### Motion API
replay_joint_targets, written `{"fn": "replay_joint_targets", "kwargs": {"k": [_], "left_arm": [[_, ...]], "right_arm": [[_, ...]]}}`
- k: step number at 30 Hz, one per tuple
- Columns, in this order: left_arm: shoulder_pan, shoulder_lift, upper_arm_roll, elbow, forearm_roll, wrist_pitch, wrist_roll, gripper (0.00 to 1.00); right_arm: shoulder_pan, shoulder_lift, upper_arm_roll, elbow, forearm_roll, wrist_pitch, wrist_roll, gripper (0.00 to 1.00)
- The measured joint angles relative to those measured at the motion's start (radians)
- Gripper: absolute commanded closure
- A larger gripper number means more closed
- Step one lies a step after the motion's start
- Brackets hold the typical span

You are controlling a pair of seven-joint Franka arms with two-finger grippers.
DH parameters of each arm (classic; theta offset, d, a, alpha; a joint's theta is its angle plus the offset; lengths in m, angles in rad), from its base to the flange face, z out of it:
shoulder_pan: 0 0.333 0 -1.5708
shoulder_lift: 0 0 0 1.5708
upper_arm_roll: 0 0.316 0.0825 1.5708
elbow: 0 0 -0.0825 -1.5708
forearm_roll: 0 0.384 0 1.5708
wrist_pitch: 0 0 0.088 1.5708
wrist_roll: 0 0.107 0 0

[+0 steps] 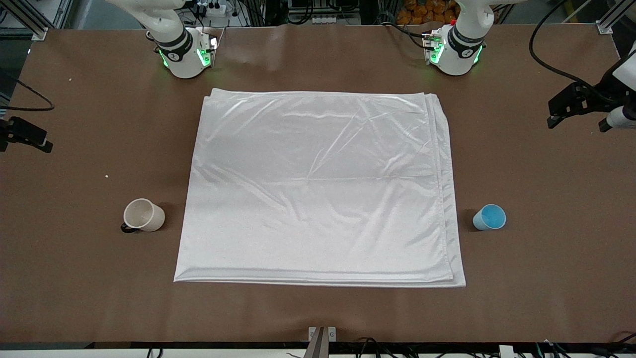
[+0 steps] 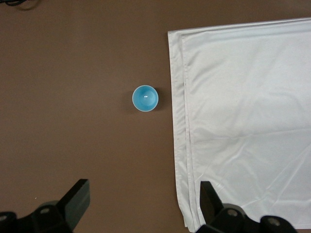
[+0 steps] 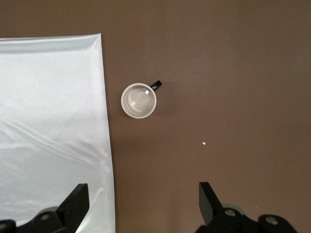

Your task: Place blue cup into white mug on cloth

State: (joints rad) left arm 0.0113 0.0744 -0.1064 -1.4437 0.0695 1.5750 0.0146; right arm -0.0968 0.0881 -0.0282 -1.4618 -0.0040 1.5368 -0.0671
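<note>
Cloth (image 1: 318, 189), frame centre: large, glossy, layered, likely slippery footing. White mug (image 1: 144, 215) lower left on bare table, upright. Blue cup (image 1: 489, 217) lower right, upright; judged light, rigid; pinch across the rim. Left gripper (image 2: 143, 206) and right gripper (image 3: 143, 206) both spread wide, empty, high over their cups. Nothing obstructs.

Brown table (image 1: 89, 278), small white speck (image 1: 106, 175) on it toward the right arm's end
</note>
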Motion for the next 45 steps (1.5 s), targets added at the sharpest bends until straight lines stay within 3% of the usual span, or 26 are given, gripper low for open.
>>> {"fn": "replay_joint_targets", "kwargs": {"k": [10,20,31,45], "left_arm": [[0.078,0.180,0.008,-0.070,0.017,0.258,0.017,0.00],[0.133,0.340,0.008,-0.219,0.017,0.545,0.038,0.00],[0.106,0.422,0.004,-0.245,0.017,0.563,-0.018,0.00],[0.109,0.503,0.005,-0.246,0.017,0.584,-0.027,0.00]], "right_arm": [[0.000,0.021,0.003,0.000,0.001,0.011,-0.014,0.00],[0.000,0.125,0.004,-0.004,0.001,0.135,-0.236,0.00],[-0.001,0.258,0.002,-0.012,0.001,0.244,-0.615,0.00],[-0.012,0.361,-0.001,-0.037,0.000,0.355,-1.050,0.00]]}}
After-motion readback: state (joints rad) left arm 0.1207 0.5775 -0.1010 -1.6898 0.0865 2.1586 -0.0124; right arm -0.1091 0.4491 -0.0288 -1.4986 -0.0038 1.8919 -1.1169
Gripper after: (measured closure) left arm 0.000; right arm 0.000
